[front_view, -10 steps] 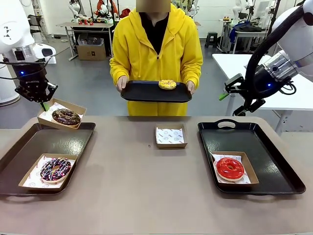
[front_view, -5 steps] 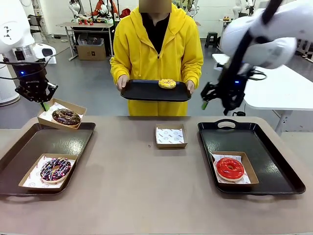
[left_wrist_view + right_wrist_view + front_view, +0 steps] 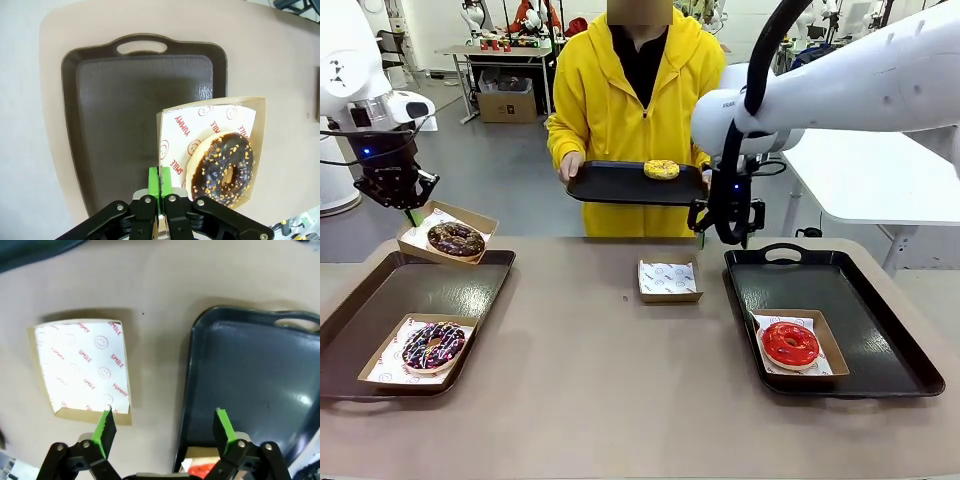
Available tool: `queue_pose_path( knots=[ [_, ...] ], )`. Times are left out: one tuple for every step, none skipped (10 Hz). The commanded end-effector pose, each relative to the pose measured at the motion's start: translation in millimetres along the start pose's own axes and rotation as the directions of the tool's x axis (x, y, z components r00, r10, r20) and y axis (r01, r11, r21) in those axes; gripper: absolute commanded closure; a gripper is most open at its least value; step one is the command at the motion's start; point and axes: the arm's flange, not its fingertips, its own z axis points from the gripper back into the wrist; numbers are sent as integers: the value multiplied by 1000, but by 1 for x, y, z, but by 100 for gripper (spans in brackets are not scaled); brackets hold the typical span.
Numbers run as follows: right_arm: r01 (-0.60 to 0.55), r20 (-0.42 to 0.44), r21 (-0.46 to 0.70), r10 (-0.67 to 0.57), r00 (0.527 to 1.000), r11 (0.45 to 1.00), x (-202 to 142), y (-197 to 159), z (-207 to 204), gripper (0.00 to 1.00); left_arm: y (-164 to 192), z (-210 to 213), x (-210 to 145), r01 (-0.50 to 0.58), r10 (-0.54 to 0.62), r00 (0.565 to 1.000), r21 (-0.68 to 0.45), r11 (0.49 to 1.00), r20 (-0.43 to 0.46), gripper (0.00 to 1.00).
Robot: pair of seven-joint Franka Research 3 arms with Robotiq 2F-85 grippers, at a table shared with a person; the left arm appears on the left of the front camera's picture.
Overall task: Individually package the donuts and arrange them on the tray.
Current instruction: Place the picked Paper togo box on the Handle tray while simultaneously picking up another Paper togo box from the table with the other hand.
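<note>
**Four donuts, each apart.** The yellow sprinkled donut lies bare on the black held tray that the person carries beyond the desk. The dark chocolate donut sits in a paper-lined held box. The left claw clamps this box's edge, pads together, above the far corner of the left tray. The sprinkled chocolate donut is boxed on that tray. The red donut is boxed on the right tray.

**Four boxes, three trays.** One empty box lies at desk centre. The right claw, fingers wide apart, grips nothing above the desk between the empty box and the right tray.

**Hidden or unclear.** Whether the held box touches the tray rim cannot be told. The right arm covers one end of the held tray.
</note>
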Motion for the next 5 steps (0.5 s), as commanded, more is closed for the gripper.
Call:
queue_pose_path(
  knots=[
    [-12, 4, -29, 12, 1000, 1000, 8, -1, -5, 0, 12, -21, 4, 58, -57, 998, -36, 998, 29, 99],
    [-37, 18, -12, 37, 999, 999, 5, 1, -14, 0, 17, -30, 7, 68, -67, 997, -50, 996, 29, 99],
    [-54, 27, -7, 54, 998, 999, 2, 2, -20, 0, 19, -36, 10, 60, -60, 998, -59, 996, 15, 99],
    [-82, 45, 12, 82, 996, 997, -5, 4, -30, 0, 21, -48, 11, 58, -58, 998, -65, 996, 0, 99],
    [-100, 76, 21, 99, 992, 995, -9, 7, -36, 0, 22, -55, 14, 61, -62, 998, -68, 996, -9, 99]
  ],
)
